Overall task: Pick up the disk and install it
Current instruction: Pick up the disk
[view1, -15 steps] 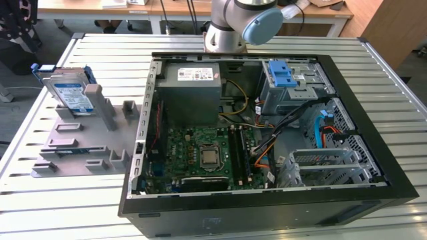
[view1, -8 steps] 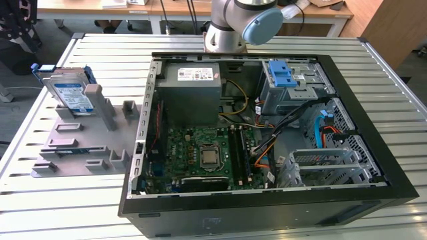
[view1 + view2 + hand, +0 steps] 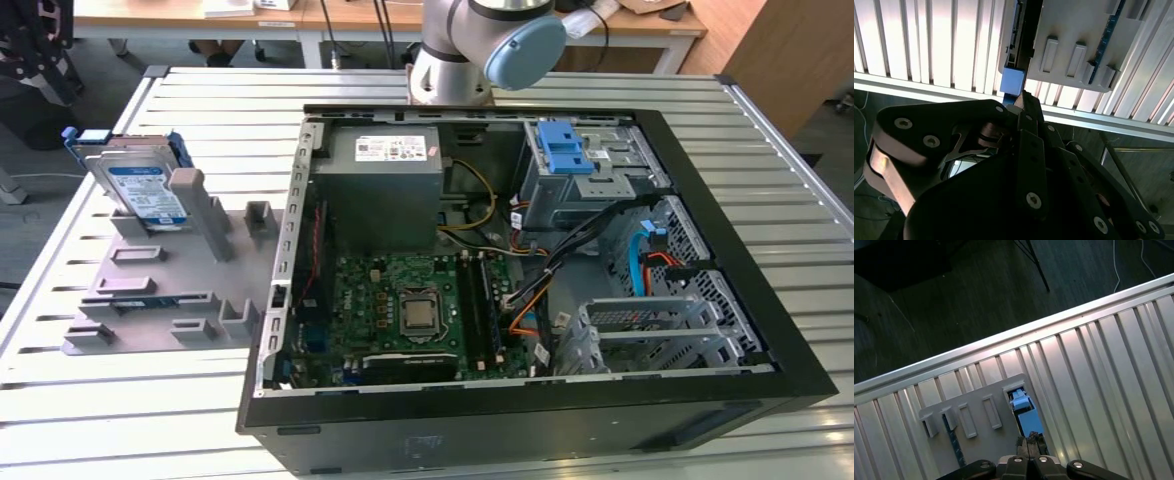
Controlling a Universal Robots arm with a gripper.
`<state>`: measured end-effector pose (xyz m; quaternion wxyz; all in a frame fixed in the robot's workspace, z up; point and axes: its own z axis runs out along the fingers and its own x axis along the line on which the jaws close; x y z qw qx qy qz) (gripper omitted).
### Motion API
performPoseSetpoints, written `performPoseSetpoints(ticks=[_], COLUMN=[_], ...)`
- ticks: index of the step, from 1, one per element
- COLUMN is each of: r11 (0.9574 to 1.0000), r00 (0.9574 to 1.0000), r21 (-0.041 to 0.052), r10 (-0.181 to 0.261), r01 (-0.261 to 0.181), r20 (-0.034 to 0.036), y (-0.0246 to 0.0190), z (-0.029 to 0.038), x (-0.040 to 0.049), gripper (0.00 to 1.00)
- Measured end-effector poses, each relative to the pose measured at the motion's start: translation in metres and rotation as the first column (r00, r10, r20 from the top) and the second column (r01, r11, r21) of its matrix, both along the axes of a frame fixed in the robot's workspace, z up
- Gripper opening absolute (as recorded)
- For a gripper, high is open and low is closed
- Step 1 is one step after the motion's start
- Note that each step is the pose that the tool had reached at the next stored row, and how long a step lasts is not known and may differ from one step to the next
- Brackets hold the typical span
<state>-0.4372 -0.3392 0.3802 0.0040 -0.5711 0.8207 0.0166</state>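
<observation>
Exterior view: the disk (image 3: 144, 185) stands on edge in the grey rack (image 3: 147, 300) on the desk (image 3: 134, 430), upper left of the frame. It is not yet lifted, so nothing is installed in the computer case (image 3: 534, 400). Second wrist view: end effector (image 3: 1023, 97) pressed together, holding nothing, tips just beside the disk's blue edge; contact unclear.

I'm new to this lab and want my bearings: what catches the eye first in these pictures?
The open computer case dominates the slatted metal table, its green motherboard exposed. On the exterior view's left, the disk stands on edge in a grey holder. In the first wrist view the gripper, shut and empty, hangs above that holder's end where the disk sits.
</observation>
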Motion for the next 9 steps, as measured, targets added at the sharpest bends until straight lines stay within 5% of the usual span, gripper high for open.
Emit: performPoseSetpoints(ticks=[9], r11=[1.0000], r00=[1.0000], r21=[0.0000], r10=[0.004], r01=[-0.004], r20=[0.0000], y=[0.0000], z=[0.0000], x=[0.0000], gripper=[0.11])
